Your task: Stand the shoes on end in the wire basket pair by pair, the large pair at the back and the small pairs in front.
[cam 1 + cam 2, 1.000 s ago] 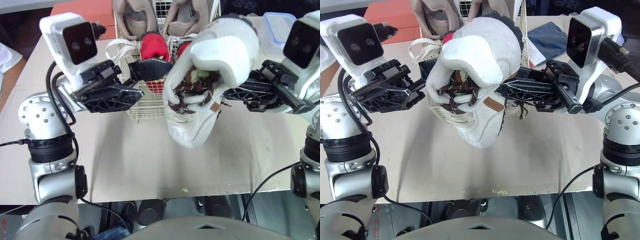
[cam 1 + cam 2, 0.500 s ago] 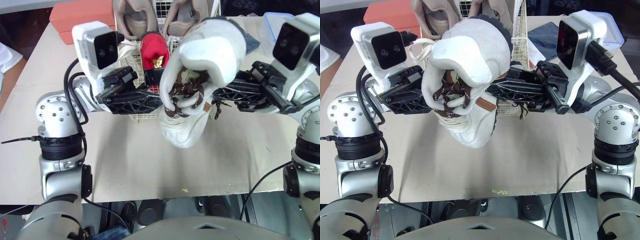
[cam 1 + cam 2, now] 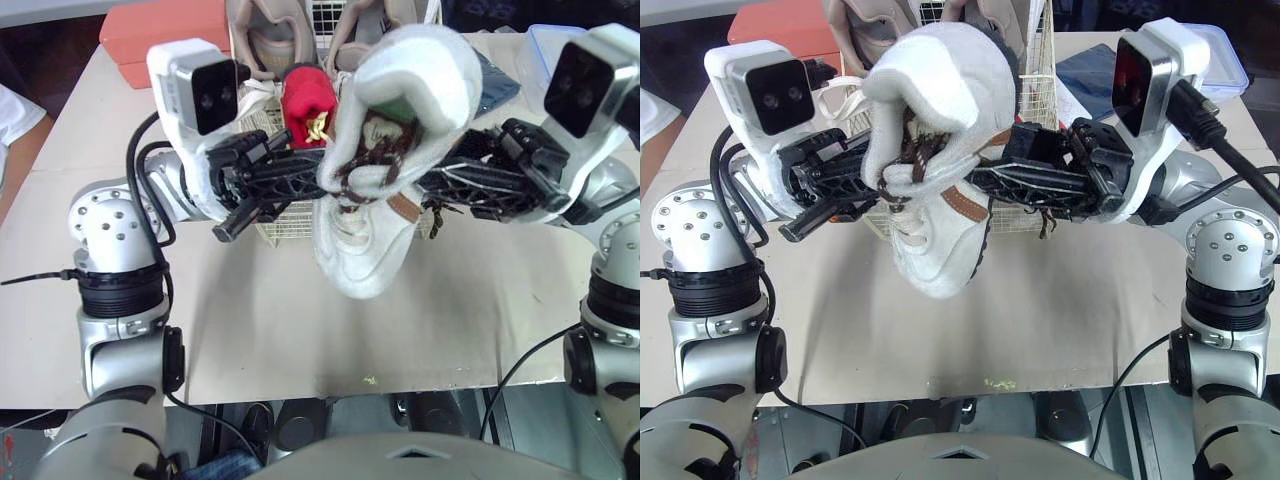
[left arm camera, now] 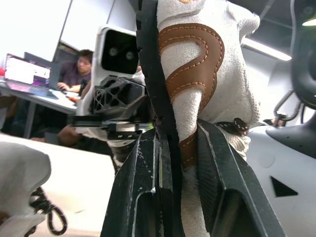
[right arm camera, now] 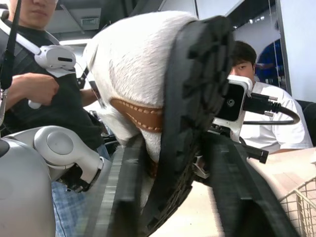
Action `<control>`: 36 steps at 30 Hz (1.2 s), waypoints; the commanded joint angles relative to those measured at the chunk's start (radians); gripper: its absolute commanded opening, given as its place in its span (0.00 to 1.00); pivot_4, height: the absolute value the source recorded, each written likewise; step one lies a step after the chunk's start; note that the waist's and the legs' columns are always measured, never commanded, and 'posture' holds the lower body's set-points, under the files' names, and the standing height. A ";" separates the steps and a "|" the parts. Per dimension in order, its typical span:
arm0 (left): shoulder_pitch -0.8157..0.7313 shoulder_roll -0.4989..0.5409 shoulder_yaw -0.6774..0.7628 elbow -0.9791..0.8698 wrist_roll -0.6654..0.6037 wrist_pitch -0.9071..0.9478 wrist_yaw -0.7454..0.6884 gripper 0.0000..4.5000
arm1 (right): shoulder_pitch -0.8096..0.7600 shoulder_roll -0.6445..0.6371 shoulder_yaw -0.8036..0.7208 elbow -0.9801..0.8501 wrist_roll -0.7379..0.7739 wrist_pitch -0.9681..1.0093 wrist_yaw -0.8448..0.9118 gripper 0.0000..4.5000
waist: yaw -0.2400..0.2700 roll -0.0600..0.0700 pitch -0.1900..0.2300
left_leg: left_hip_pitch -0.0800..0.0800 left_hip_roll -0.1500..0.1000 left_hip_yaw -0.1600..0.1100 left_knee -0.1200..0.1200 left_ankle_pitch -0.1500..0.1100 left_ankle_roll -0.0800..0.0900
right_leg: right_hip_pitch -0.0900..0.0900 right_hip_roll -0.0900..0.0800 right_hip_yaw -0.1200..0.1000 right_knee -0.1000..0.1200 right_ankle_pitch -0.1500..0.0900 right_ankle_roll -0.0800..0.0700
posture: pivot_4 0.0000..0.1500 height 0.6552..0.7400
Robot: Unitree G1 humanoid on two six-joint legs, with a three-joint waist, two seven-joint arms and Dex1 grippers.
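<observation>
As the right claw opens to let go, the left claw [image 3: 325, 183] pinches the white shoe [image 3: 365, 250] toe-down, likely to stand it in the wire basket [image 3: 1035, 85].

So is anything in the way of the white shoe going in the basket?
Nothing visible sits between the white shoe and the wire basket behind it. Inside, a red shoe already stands in front, with the beige pair at the back.

Open across the bare near half of the tan desk [image 3: 300, 330], barred toward the far edge by a white wire basket [image 3: 283, 218] crowded with beige suede shoes [image 3: 255, 35] and a red fabric shoe [image 3: 305, 100], a white suede boot [image 3: 375, 240] just before it.
</observation>
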 commanded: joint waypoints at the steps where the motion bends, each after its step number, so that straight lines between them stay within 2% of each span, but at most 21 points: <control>1: 0.017 0.021 0.046 -0.033 0.010 -0.024 0.024 0.08 | 0.021 -0.043 -0.052 -0.023 0.020 -0.002 0.003 0.84 | 0.000 0.000 0.000 | 0.000 0.000 0.000 0.000 0.000 0.000 | 0.000 0.000 0.000 0.000 0.000 0.000 | 1.00 1.00; 2: 0.025 0.025 0.059 -0.036 0.016 -0.036 0.032 0.08 | 0.035 -0.064 -0.066 -0.022 0.018 -0.001 0.006 0.95 | 0.001 0.000 0.000 | 0.000 0.000 0.000 0.000 0.000 0.000 | 0.000 0.000 0.000 0.000 0.000 0.000 | 1.00 1.00; 3: 0.033 0.025 0.071 -0.041 0.025 -0.052 0.047 0.08 | 0.049 -0.085 -0.080 -0.021 0.019 0.003 0.011 1.00 | 0.001 0.000 0.000 | 0.000 0.000 0.000 0.000 0.000 0.000 | 0.000 0.000 0.000 0.000 0.000 0.000 | 1.00 1.00; 6: 0.061 0.021 0.117 -0.068 0.038 -0.092 0.112 0.08 | 0.105 -0.159 -0.127 -0.020 0.008 0.010 0.025 1.00 | 0.002 0.000 0.000 | 0.000 0.000 0.000 0.000 0.000 0.000 | 0.000 0.000 0.000 0.000 0.000 0.000 | 1.00 1.00; 11: 0.121 -0.030 0.180 -0.155 0.086 -0.206 0.269 0.08 | 0.201 -0.283 -0.177 -0.044 -0.118 -0.044 0.070 1.00 | 0.006 0.000 0.000 | 0.000 0.000 0.000 0.000 0.000 0.000 | 0.000 0.000 0.000 -0.001 0.000 0.000 | 1.00 1.00; 14: 0.186 -0.059 0.172 -0.207 0.196 -0.306 0.309 0.08 | 0.244 -0.340 -0.206 -0.061 -0.183 -0.089 0.109 1.00 | 0.005 0.000 0.000 | 0.000 0.000 0.001 0.000 0.000 0.000 | 0.000 0.000 0.001 0.000 0.000 0.000 | 1.00 1.00; 17: 0.254 -0.062 0.132 -0.231 0.332 -0.413 0.286 0.08 | 0.265 -0.373 -0.227 -0.066 -0.234 -0.133 0.135 1.00 | 0.006 0.000 0.000 | 0.000 0.000 0.002 0.000 0.000 0.000 | 0.000 0.000 0.002 0.000 0.000 0.000 | 1.00 1.00; 20: 0.307 -0.050 0.109 -0.231 0.403 -0.480 0.240 0.08 | 0.255 -0.363 -0.259 -0.058 -0.224 -0.164 0.131 1.00 | 0.009 0.000 0.000 | 0.000 0.000 0.002 -0.001 0.000 0.000 | 0.000 0.000 0.002 0.000 0.000 0.000 | 1.00 1.00; 24: 0.321 -0.048 0.101 -0.151 0.547 -0.643 0.200 0.08 | 0.251 -0.376 -0.257 -0.053 -0.217 -0.157 0.131 1.00 | 0.015 0.000 0.000 | 0.000 0.000 0.002 -0.001 0.000 0.000 | 0.001 0.000 0.001 -0.001 0.000 0.000 | 1.00 1.00; 30: 0.292 -0.083 0.111 -0.077 0.562 -0.747 0.153 0.08 | 0.231 -0.351 -0.241 -0.050 -0.206 -0.158 0.111 1.00 | 0.026 0.000 0.000 | 0.000 0.000 0.002 0.000 0.000 0.000 | 0.001 0.000 0.001 -0.001 0.000 0.000 | 1.00 1.00; 36: 0.301 -0.097 0.069 0.014 0.682 -0.907 0.104 0.08 | 0.237 -0.334 -0.245 -0.060 -0.186 -0.154 0.101 1.00 | 0.031 0.000 0.000 | 0.000 0.000 0.001 -0.001 0.000 0.000 | 0.001 0.000 0.000 -0.001 0.000 0.000 | 1.00 1.00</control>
